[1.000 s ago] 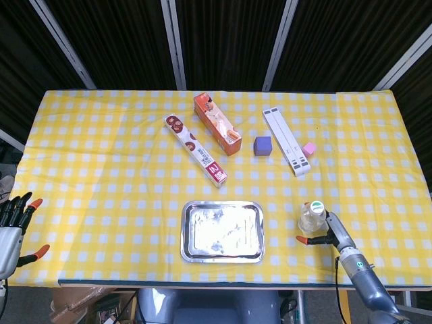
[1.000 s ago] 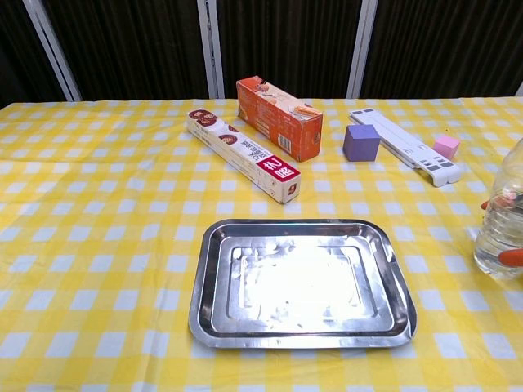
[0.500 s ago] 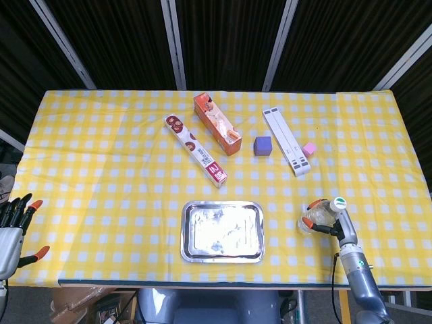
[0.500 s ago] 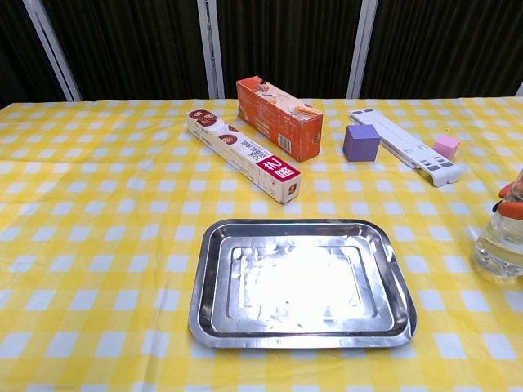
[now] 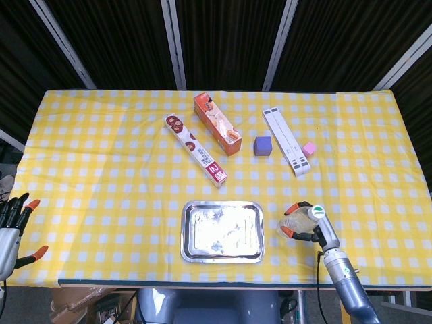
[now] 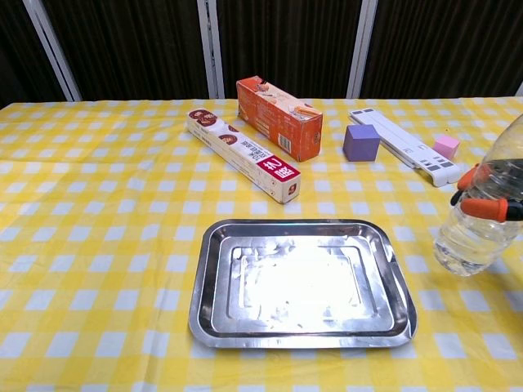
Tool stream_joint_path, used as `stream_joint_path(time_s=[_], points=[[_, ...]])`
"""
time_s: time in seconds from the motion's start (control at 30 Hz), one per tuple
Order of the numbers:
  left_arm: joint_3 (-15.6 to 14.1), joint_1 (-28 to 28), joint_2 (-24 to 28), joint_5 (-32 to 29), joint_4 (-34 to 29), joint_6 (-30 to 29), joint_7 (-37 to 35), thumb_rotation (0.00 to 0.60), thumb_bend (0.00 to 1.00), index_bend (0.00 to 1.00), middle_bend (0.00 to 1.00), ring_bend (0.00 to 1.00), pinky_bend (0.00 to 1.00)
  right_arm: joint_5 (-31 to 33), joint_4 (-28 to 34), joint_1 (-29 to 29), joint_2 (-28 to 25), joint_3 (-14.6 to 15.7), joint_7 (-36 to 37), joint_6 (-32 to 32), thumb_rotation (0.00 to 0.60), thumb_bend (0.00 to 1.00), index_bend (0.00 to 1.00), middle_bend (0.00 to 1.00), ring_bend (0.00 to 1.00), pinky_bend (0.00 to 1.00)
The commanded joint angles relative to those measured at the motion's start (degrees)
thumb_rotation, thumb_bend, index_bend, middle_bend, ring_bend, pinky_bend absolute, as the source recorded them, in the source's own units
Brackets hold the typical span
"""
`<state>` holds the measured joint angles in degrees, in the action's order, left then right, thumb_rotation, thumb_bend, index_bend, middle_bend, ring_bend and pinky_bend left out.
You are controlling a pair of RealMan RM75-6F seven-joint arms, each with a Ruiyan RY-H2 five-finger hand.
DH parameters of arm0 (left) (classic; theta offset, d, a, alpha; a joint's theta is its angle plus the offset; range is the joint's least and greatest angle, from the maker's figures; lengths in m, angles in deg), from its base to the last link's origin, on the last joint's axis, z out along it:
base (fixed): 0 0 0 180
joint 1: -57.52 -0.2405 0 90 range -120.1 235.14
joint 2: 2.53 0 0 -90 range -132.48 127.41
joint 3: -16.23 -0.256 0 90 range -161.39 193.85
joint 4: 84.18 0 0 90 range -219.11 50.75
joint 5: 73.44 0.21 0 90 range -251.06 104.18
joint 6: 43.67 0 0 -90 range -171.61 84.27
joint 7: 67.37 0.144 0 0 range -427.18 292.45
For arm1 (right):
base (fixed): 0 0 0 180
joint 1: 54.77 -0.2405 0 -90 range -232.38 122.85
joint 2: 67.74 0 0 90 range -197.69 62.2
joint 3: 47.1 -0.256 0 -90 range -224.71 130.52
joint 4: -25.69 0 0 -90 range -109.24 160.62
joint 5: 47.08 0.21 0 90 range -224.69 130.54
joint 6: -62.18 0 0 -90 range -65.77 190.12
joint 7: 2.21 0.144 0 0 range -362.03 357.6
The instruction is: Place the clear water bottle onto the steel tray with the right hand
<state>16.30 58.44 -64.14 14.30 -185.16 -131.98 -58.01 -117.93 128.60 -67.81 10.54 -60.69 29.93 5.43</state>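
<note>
My right hand (image 5: pixel 302 226) grips the clear water bottle (image 6: pixel 482 208), its orange-tipped fingers (image 6: pixel 484 207) wrapped round the middle. The bottle (image 5: pixel 297 220) has a white cap with a green top and is lifted off the cloth, tilted, just right of the steel tray (image 5: pixel 223 231). The tray (image 6: pixel 302 282) lies empty near the table's front edge, in the middle. My left hand (image 5: pixel 12 229) hangs at the far left edge of the head view, off the table, fingers spread and holding nothing.
Behind the tray lie a long red-and-white box (image 5: pixel 196 148), an orange box (image 5: pixel 217 123), a purple cube (image 5: pixel 263 146), a white flat strip (image 5: pixel 286 141) and a small pink block (image 5: pixel 309 148). A yellow checked cloth (image 5: pixel 101 169) covers the table.
My right hand has lifted the bottle and carried it left toward the tray's right rim. One second ago the bottle stood upright on the cloth further right. The left hand barely moved.
</note>
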Motion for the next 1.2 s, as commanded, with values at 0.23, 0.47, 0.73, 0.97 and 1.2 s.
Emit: stream_joint_path(time_s=[0.23,0.47,0.73,0.97,1.2], points=[[0.57,-0.16,0.62,-0.27,0.94,-0.58,-2.55,0.6,0.19,0.11,0.0,0.0,0.0,1.82,6.34,-3.56,6.63,2.34,-14.75,-2.54,0.6,0.33,0.85,0.61,0.29,0.0],[0.42,-0.05,0.67,-0.08,0.96,-0.25,-2.51,0.6,0.19,0.11,0.0,0.0,0.0,5.29,6.22,-5.92,12.12,2.19,-19.73,-2.92,0.6,0.33,0.85,0.61,0.29,0.0],[0.81,0.21,0.78,-1.31,1.0,0.54,-2.7,0.6,0.19,0.11,0.0,0.0,0.0,8.14,10.02,-6.79,9.73,0.18,-23.24,-4.5,0.6,0.33,0.85,0.61,0.29,0.0],[0.62,0.12,0.69,-0.94,0.77,0.4,-2.37,0.6,0.19,0.11,0.0,0.0,0.0,10.32,20.1,-6.84,0.83,-3.9,-27.24,-7.23,0.6,0.33,0.85,0.61,0.29,0.0],[0.68,0.04,0.74,-1.24,0.67,0.4,-2.45,0.6,0.19,0.11,0.0,0.0,0.0,14.42,30.42,-8.15,-7.63,-10.01,-30.7,-9.56,0.6,0.33,0.85,0.61,0.29,0.0]])
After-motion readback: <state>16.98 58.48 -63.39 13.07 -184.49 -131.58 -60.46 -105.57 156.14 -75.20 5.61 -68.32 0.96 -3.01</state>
